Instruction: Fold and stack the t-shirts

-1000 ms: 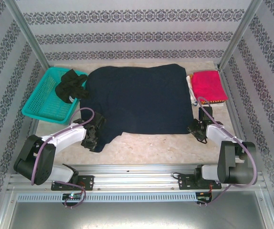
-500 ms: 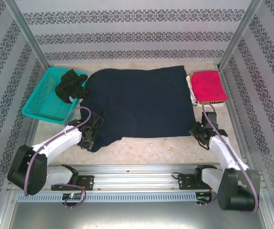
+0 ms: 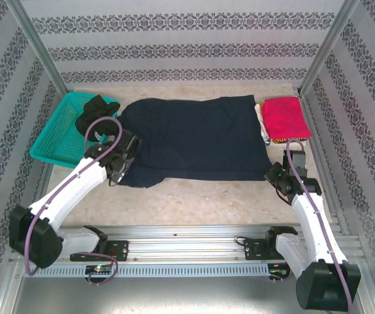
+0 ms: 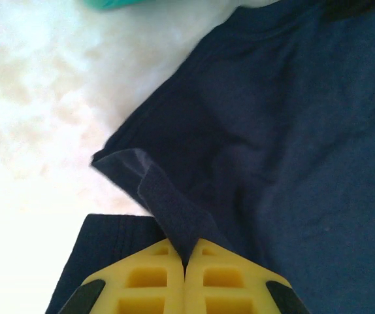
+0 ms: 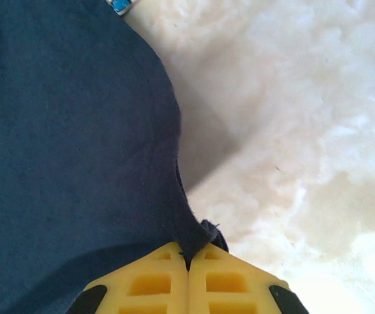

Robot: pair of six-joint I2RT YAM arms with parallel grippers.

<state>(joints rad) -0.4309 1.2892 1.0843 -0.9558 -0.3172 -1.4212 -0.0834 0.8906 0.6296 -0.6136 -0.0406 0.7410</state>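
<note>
Large navy t-shirt (image 3: pixel 194 137) spread across the middle of the table (image 3: pixel 194 206), broad and mostly flat, far edge close to the back wall, near edge running roughly straight between the two arms. At its near-left corner, a lifted flap of cloth pinched in the left gripper (image 3: pixel 117 171). From the left wrist, the same cloth rising in a narrow fold into the yellow fingers (image 4: pixel 145 284), pressed together on it with no gap. At the near-right corner, the hem caught likewise in the right gripper (image 3: pixel 274 176). From the right wrist, the dark edge curving down into jaws clamped tight on it, pale marbled tabletop bare alongside. Just beside the far-right corner of the navy one, a bright red t-shirt (image 3: pixel 284 116), folded, lying on top of other folded cloth. On the far left, a black t-shirt (image 3: pixel 95 112) bunched over the rim of a teal basket (image 3: pixel 57 140), touching or overlapping the navy shirt's far-left corner, hard to tell which. Patterned walls (image 3: pixel 187 46) on three sides.
</note>
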